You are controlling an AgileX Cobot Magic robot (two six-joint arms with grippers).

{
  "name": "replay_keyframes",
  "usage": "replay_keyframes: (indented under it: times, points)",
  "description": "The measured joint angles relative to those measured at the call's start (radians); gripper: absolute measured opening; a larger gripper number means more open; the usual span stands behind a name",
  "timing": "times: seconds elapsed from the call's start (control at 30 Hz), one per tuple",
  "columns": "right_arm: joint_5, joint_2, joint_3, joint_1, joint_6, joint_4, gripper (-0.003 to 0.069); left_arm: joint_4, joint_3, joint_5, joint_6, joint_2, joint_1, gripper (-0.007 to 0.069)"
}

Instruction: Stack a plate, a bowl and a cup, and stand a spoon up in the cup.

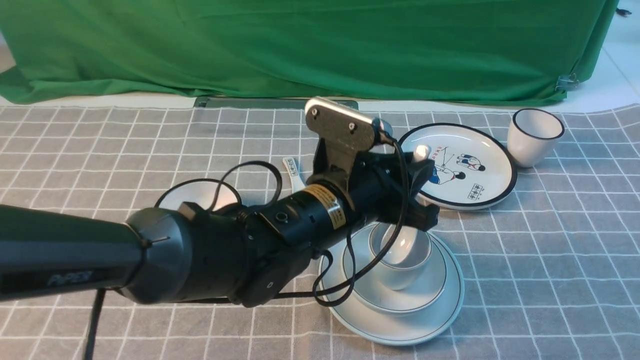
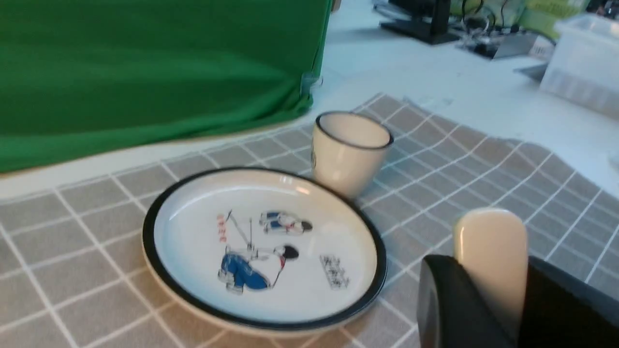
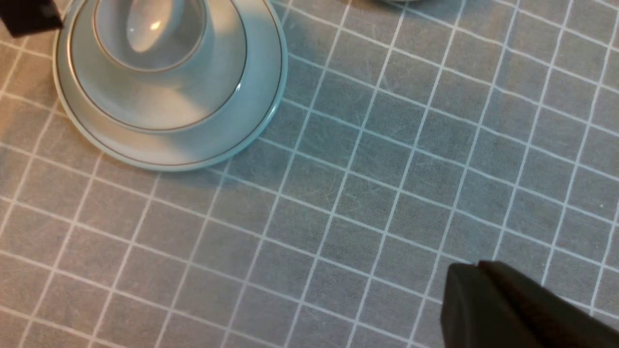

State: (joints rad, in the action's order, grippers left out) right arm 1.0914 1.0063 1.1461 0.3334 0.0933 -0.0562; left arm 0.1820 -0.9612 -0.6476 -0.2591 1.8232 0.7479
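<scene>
While clamped on the spoon's (image 1: 403,244) handle, left tool (image 1: 420,193) directly over the cup (image 1: 400,278).

This looks like a robotics lab set up for recording. A green backdrop cloth (image 1: 300,45) is held by a metal clip (image 1: 566,81) behind a grey checked cloth (image 1: 550,250). Beyond it are a monitor stand (image 2: 425,24), loose cables (image 2: 483,36) and a plastic storage box (image 2: 580,63).

Pale cup (image 1: 400,279) sits in the shallow bowl (image 1: 425,296) on the plate (image 1: 400,336). The white spoon (image 1: 402,245), pinched near-upright in my left gripper (image 1: 419,192), points down at the cup.
</scene>
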Motion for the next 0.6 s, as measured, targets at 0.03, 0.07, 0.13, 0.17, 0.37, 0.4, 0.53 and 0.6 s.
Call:
replay_keyframes:
  times: [0.03,0.07,0.13,0.17,0.37,0.4,0.53,0.6]
  points:
    - [0.0,0.0,0.0,0.0,0.0,0.0,0.0046,0.0,0.0,0.006,0.0,0.004,0.0,0.0188]
    - [0.0,0.0,0.0,0.0,0.001,0.0,0.0048,0.0,0.0,0.017,0.0,0.009,0.0,0.023]
    - [0.0,0.0,0.0,0.0,0.002,0.0,0.0052,0.002,0.0,0.027,0.0,0.011,0.0,0.0284]
    - [0.0,0.0,0.0,0.0,0.005,0.0,0.0053,0.002,0.0,0.032,0.0,0.011,0.0,0.0316]
    - [-0.027,-0.089,0.006,0.0,0.007,0.0,0.005,-0.032,0.001,0.368,-0.036,-0.093,-0.007,0.0347]
    - [-0.032,-0.098,0.006,0.0,0.007,-0.001,0.0049,-0.033,0.001,0.386,-0.036,-0.101,-0.008,0.0347]
    - [-0.257,-0.396,-0.06,0.0,-0.017,-0.004,0.0041,-0.034,0.003,0.753,0.007,-0.319,-0.048,0.0125]
    - [-0.374,-0.536,-0.13,0.0,-0.046,-0.004,0.0041,-0.029,0.018,0.82,0.018,-0.418,-0.055,0.0052]
